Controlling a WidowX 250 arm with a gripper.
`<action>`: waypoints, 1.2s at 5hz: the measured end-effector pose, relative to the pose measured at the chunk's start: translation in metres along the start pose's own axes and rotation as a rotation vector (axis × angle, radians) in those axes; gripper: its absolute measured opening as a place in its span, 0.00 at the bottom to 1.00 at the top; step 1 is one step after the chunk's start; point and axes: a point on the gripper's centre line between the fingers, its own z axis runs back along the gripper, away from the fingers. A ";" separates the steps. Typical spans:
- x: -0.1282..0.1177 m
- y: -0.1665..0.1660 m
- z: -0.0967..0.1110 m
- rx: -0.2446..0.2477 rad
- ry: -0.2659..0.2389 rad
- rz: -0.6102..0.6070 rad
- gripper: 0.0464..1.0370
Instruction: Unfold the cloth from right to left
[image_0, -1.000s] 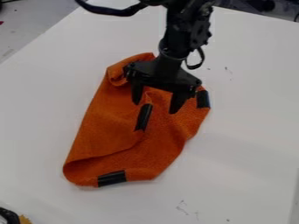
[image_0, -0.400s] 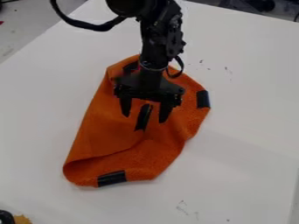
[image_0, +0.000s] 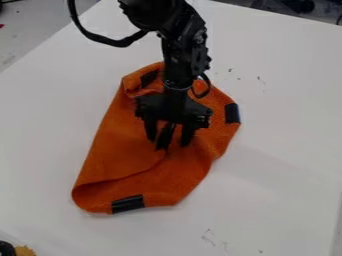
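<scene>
The gripper (image_0: 169, 143) has its fingers apart over the orange cloth (image_0: 119, 155), with a black strip (image_0: 165, 137) showing between them.

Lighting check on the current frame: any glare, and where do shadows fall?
Camera view: no harsh glare on the white table; faint, soft shadow right of the orange cloth, darker shading inside its lower-left fold; the black end effector looks very dark.

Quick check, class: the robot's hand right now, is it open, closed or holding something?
Hand: open, fingers apart, with a black strip of the orange cloth showing between them; contact cannot be told.
</scene>
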 end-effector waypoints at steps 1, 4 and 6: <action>0.004 0.003 0.005 0.035 0.005 0.006 0.33; 0.010 0.017 0.033 0.140 -0.053 -0.001 0.01; 0.021 0.091 0.034 0.174 -0.100 0.036 0.01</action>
